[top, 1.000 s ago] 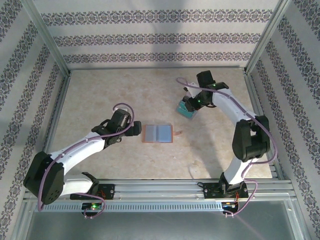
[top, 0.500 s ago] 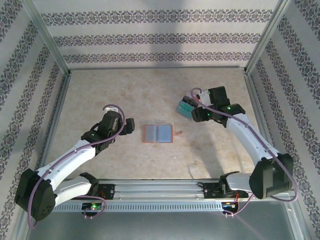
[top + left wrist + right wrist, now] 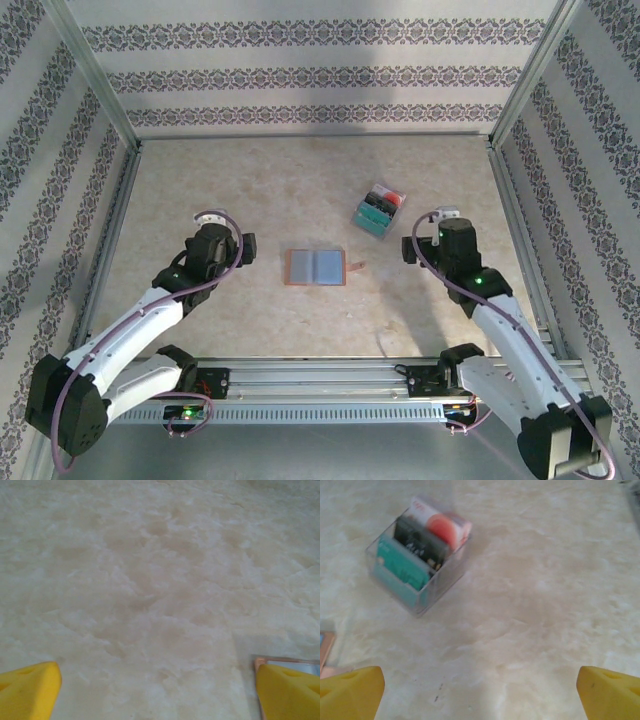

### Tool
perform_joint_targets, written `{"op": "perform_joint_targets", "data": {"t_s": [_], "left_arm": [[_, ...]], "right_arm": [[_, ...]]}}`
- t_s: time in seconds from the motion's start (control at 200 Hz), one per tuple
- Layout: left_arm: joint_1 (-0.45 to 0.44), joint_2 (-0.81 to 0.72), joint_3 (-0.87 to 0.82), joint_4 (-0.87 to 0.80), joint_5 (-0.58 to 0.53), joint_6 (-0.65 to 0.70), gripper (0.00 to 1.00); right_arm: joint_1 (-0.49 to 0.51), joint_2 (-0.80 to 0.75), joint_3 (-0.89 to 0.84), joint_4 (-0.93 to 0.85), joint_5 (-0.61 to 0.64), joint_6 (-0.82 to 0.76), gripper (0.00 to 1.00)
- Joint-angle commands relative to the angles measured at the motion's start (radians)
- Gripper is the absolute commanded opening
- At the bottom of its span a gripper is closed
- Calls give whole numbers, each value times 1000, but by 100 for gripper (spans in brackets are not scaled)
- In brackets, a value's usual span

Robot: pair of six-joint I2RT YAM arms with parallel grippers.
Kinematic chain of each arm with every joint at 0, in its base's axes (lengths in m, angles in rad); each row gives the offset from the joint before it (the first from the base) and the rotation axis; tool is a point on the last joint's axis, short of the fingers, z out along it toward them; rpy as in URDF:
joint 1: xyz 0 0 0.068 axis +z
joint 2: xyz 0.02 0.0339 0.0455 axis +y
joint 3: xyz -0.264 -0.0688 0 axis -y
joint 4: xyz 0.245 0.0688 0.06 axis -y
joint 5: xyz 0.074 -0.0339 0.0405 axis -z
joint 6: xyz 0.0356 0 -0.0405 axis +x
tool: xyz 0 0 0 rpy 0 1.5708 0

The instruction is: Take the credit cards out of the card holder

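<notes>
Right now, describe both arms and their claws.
The left arm and right arm are white tubes with black joints, each with a looping purple cable. The left claw and right claw have blunt yellow fingertips.

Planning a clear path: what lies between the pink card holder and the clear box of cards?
Only bare table between the card holder and the clear box of cards, as the top external view shows.

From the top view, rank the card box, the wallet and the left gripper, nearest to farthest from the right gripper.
1. Card box, just past the right gripper, toward the back and left.
2. Wallet, lying open at table centre.
3. Left gripper, beyond the wallet on the left side.
</notes>
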Motion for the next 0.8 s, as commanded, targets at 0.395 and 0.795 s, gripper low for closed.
{"op": "perform_joint_targets", "data": {"t_s": [0.395, 0.795], "left_arm": [[169, -10, -127, 330, -18, 200, 99], [297, 98, -241, 714, 122, 392, 99]], "right_arm": [[-5, -212, -262, 296, 127, 34, 98], [-19, -206, -350, 449, 118, -18, 98]]}}
